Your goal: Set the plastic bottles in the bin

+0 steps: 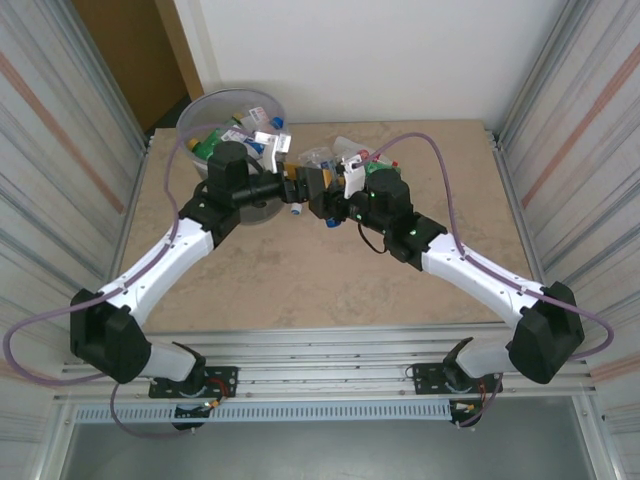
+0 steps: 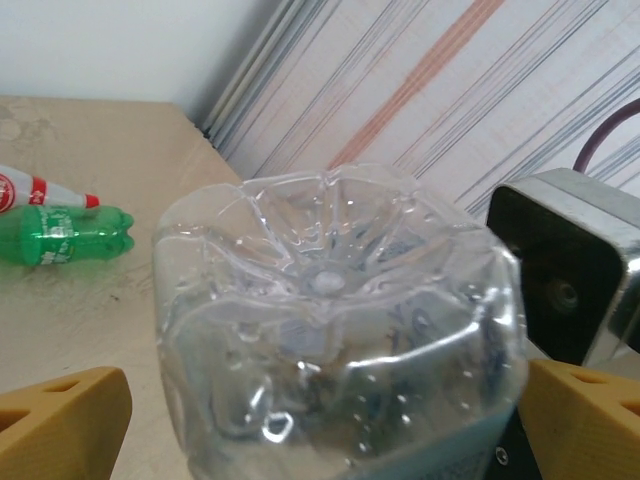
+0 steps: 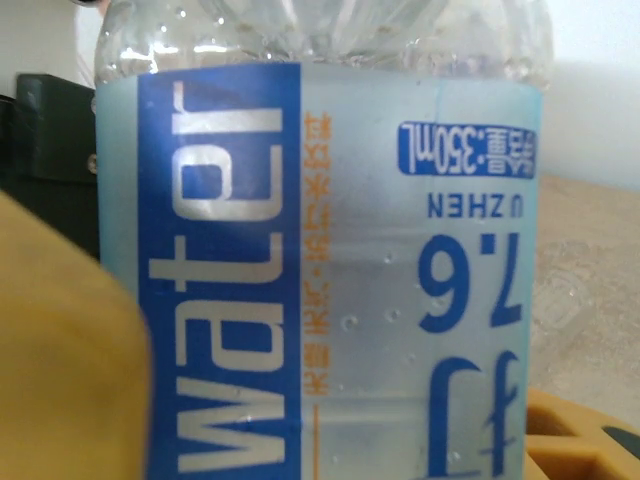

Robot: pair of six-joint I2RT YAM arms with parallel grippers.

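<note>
The right gripper [image 3: 320, 395] was clamped on a clear water bottle [image 3: 330, 250]. The bottle's blue label pressed against one blurred yellow finger [image 3: 60, 360], and the other finger sat at the label's far edge. The bottle hung clear of the table [image 1: 300, 270], its ribbed base pointing into the left gripper [image 2: 325, 420]. That gripper stood spread wide and released, with the base between its two yellow fingertips [image 2: 60, 420]. A visible gap lay on the left side of the wrist view. The other fingertip was close beside the bottle, though I could not tell whether they touched. Just past that right-hand fingertip was a silver-cased block [image 2: 565, 265] with a dark face. Farther beyond the left jaws and off to their left, a green bottle [image 2: 65, 235] lay on its side on the table. A red-banded white bottle [image 2: 25, 188] lay just behind it. From above, a few loose bottles [image 1: 325, 155] lay just beyond the meeting jaws. Farthest, behind the left wrist and left of both jaws, stood the bin [image 1: 190, 115], with heaped bottles [image 1: 245, 130] inside.
</note>
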